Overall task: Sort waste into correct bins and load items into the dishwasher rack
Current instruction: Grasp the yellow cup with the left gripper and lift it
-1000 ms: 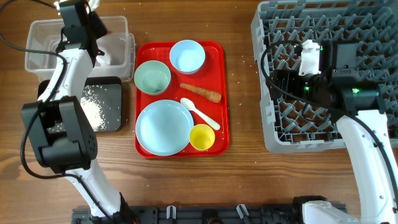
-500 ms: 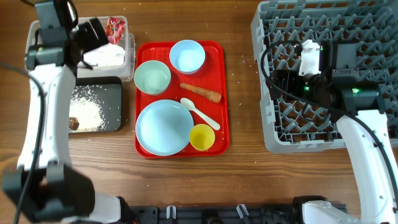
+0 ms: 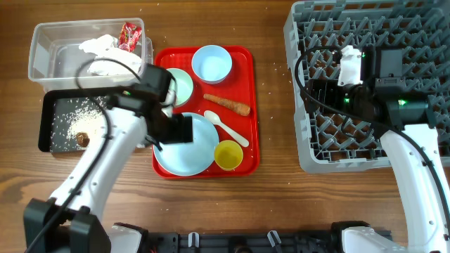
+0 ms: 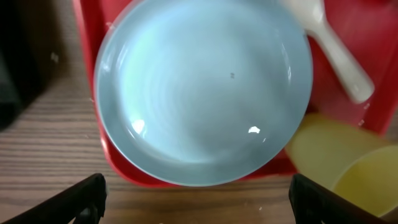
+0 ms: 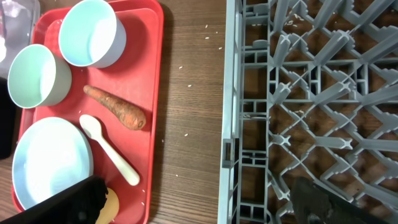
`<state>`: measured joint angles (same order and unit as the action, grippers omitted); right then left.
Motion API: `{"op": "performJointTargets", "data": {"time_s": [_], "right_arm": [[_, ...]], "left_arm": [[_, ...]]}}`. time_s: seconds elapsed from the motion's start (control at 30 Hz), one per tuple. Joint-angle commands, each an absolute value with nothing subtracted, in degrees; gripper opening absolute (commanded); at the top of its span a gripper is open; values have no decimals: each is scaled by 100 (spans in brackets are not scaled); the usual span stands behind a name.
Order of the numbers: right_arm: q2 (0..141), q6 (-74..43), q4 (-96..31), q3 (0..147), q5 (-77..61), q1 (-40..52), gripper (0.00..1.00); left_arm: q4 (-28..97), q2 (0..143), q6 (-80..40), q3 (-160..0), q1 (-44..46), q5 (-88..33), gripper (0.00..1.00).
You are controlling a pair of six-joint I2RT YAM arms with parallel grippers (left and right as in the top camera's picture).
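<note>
The left gripper (image 4: 199,198) is seen with its jaws spread wide and nothing held between them. It has been carried from over the clear tub (image 3: 43,60) to just above the pale-blue plate (image 4: 202,93) on the red tray (image 3: 250,133), with the yellow cup (image 4: 351,171) and white spoon (image 4: 339,53) beside it. The crumpled tissue (image 3: 102,46) and red wrapper (image 3: 130,33) are now uncovered in the tub. The carrot piece (image 3: 226,104) lies on the red tray. The right gripper (image 5: 196,200) is kept unmoved over the rack (image 5: 311,93), jaws wide and empty.
</note>
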<state>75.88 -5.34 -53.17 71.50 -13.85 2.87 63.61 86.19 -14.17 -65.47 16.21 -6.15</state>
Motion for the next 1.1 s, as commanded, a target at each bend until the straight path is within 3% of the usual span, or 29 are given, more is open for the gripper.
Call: {"op": "performJointTargets", "data": {"time_s": [0.0,0.1,0.27,0.43,0.5,0.53,0.57,0.63,0.83,1.07], "right_arm": [[7642,-602,-5319,7192,-1350,266,99],[7642,-609,-5321,7192,-1352,266,99],[7642,-617,-5341,7192,-1352,266,98],[7642,-617,-5345,7192,-1352,266,99],[7642,-615,-5347,7192,-1350,266,99],[7642,-615,-5347,7192,-1350,266,99],[7642,-615,-5352,7192,-1350,266,99],[7642,-613,-5367,7192,-1352,266,99],[7640,-615,-5395,7192,-1466,266,98],[7638,-464,-5266,7194,-3148,266,98]], "left_arm": [[5972,8608,-1568,-6289,2193,-786,93],[5336,8597,-1568,-6289,2617,-1157,90],[4978,8908,-1594,-6287,2945,-1179,68],[5013,9177,-1590,-6287,3197,-1413,54],[5054,9209,-1590,-6285,3323,-1409,52],[5059,9266,-1592,-6265,3424,-1341,41],[5033,9308,-1597,-6213,3452,-1278,22],[5006,9356,-1745,-6134,3450,-1125,8],[4814,9362,-1994,-6104,3420,-1166,4],[4252,8971,-1726,-6361,1852,-4093,4]]}}
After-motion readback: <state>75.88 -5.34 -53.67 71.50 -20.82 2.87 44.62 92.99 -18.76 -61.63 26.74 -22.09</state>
